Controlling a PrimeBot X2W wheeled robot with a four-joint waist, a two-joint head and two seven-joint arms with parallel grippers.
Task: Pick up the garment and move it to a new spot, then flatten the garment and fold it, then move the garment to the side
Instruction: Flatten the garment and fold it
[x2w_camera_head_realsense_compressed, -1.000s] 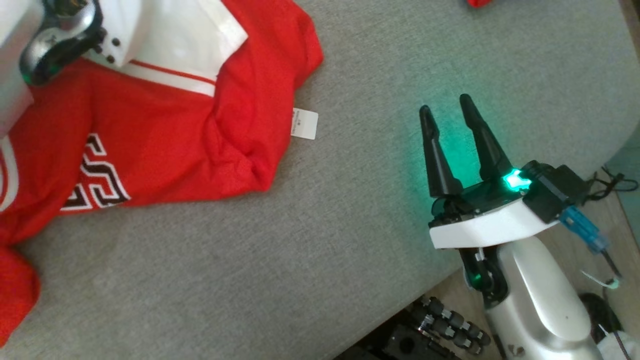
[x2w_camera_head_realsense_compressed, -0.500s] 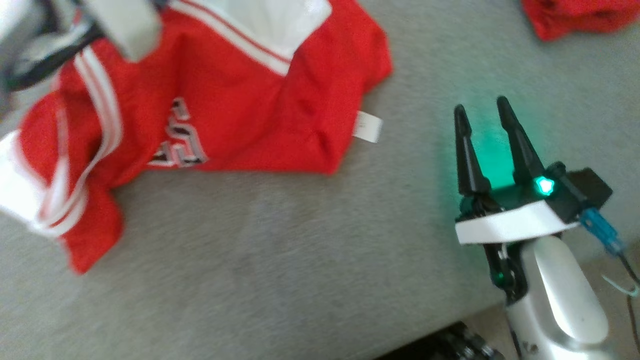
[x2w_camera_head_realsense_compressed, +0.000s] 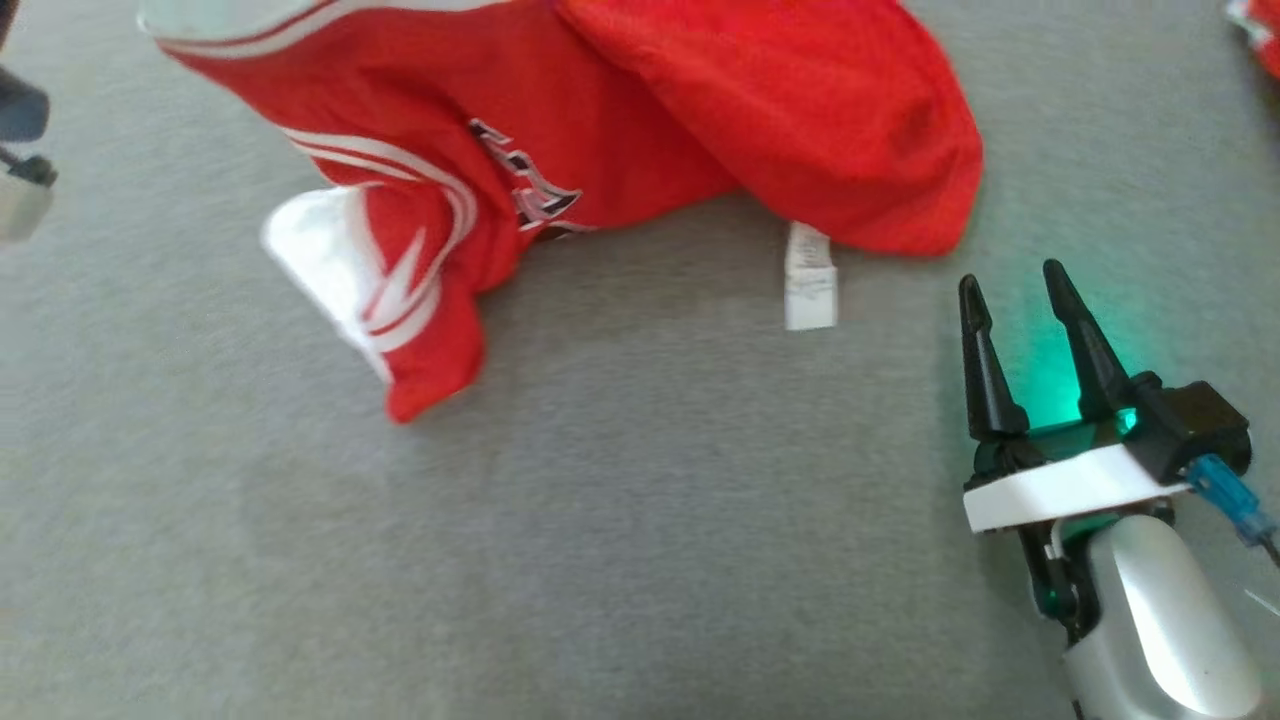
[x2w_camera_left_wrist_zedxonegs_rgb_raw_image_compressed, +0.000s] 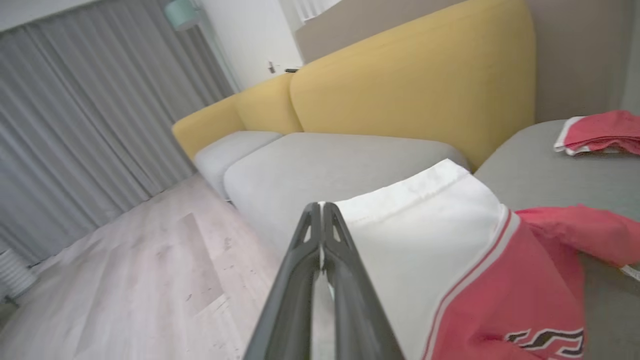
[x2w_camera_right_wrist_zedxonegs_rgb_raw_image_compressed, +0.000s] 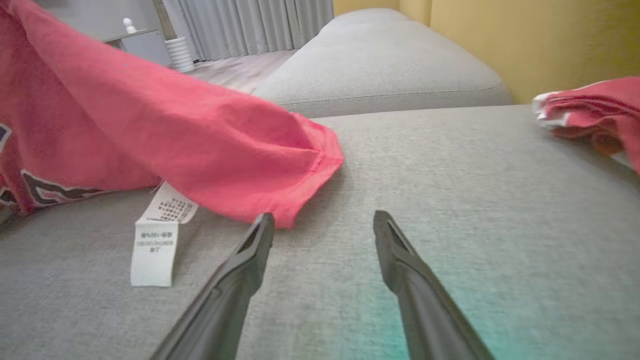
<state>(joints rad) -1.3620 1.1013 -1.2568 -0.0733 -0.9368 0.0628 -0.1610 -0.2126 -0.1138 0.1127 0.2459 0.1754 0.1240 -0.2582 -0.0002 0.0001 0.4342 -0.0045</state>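
Top of garment (x2w_camera_head_realsense_compressed: 650, 110) was cut off, blurred. The left gripper (x2w_camera_left_wrist_zedxonegs_rgb_raw_image_compressed: 320, 206) was clenched beside white cloth; pinch unclear. The right gripper (x2w_camera_head_realsense_compressed: 1010, 277) stood spread, empty, near label (x2w_camera_head_realsense_compressed: 810, 275).

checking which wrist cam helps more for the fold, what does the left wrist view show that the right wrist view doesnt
Left wrist view: the left fingers shut on the jersey's white panel, with wood floor beyond.
Right wrist view: the right fingers open and empty over the cushion, and the care label lying on it.
Both: the red jersey, the grey cushion, the yellow sofa back, curtains and a second red garment farther off.
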